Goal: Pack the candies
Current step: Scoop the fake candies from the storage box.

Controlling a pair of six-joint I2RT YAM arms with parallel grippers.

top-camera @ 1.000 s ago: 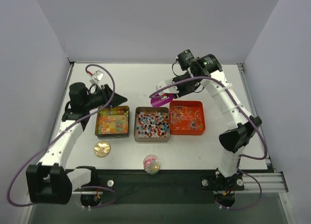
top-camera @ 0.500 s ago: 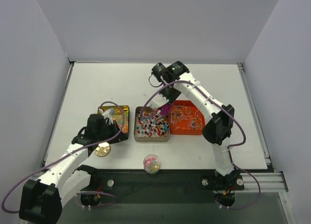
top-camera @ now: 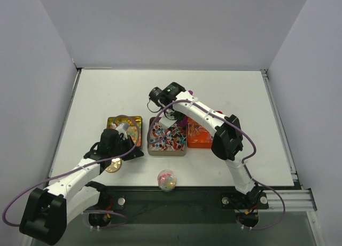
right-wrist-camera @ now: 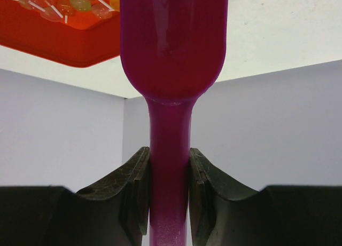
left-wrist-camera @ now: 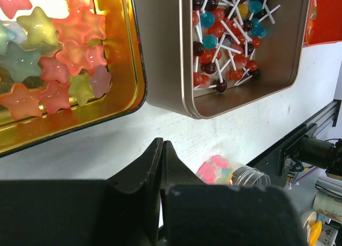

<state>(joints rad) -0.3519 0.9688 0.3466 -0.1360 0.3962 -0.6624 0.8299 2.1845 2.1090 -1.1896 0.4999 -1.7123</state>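
Note:
The candies are star-shaped gummies in a gold tin (top-camera: 128, 121) (left-wrist-camera: 53, 59), small lollipops in the middle tin (top-camera: 167, 137) (left-wrist-camera: 224, 38), and more lollipops in an orange tray (top-camera: 200, 135) (right-wrist-camera: 53, 38). A small clear jar (top-camera: 167, 180) (left-wrist-camera: 235, 174) holding a few gummies lies near the front edge. My left gripper (top-camera: 131, 151) (left-wrist-camera: 162, 145) is shut and empty, low over the table just in front of the gold tin. My right gripper (top-camera: 174, 113) (right-wrist-camera: 169, 171) is shut on the handle of the purple scoop (top-camera: 182, 121) (right-wrist-camera: 173, 43), at the far edge between the middle tin and the orange tray.
A round gold lid (top-camera: 112, 164) lies on the table near my left arm, in front of the gold tin. The three containers stand side by side mid-table. White walls enclose the table on three sides. A black rail runs along the front edge (top-camera: 176, 195).
My left gripper came back from beyond the gold tin to its near side. My right gripper carried the scoop leftward, from the orange tray's far edge to the middle tin's far right corner.

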